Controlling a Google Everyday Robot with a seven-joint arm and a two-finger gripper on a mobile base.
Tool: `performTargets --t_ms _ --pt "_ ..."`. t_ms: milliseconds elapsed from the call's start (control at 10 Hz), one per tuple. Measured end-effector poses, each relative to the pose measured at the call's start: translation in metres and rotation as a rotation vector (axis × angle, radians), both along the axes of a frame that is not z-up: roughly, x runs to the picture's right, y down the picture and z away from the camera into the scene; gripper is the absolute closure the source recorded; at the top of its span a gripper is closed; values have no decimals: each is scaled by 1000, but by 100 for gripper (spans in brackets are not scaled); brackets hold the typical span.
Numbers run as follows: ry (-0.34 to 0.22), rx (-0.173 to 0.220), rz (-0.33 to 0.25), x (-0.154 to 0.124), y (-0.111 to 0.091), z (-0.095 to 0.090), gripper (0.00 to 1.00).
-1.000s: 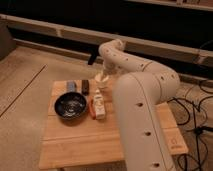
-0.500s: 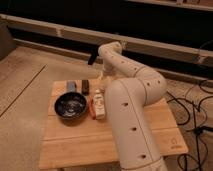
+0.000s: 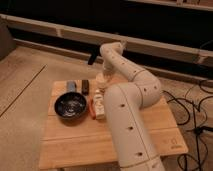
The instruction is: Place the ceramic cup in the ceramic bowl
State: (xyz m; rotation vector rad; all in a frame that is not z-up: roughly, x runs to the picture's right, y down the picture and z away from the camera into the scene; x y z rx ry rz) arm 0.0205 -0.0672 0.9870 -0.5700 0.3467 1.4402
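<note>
Looking down from high behind the arm [image 3: 126, 116], facing the table [image 3: 70, 145] at close range. Framing the gripper [image 3: 102, 80] near the table's far edge.

Tool [image 3: 102, 75], closed, at worktop's [image 3: 75, 142] far edge: mostly hidden by arm [image 3: 131, 117]; grip on cup [image 3: 101, 79] not discernible. Bottle [image 3: 98, 106]: partly covered by arm. Arm base: cut off at lower edge.

One ceramic bowl [image 3: 70, 106], one ceramic cup [image 3: 101, 80], one white bottle [image 3: 98, 106] and three small items, a grey block [image 3: 71, 86], a dark block [image 3: 85, 86] and an orange item, are counted on one wooden table [image 3: 75, 145]. One gripper [image 3: 103, 73], closed, is seen just above the cup at centre frame.
</note>
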Motion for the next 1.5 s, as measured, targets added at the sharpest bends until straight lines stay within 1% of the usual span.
performTargets --t_ms 100,200,400,500,600,800,900,1400,1500 --pt "-13 15 -2 -4 -7 -5 100" --pt "-36 43 -12 -12 -18 -14 100" --pt "-108 126 -38 -36 -46 -45 100" --pt "-149 162 -40 -49 -56 -61 100" --pt "-211 202 -45 -70 -66 -84 100" --pt "-310 240 -56 -107 -68 -119 100" --pt "-336 250 -60 -116 -67 -129 100" --pt "-340 250 -65 -118 -67 -130 100" --pt "-360 258 -107 -130 -64 -135 100"
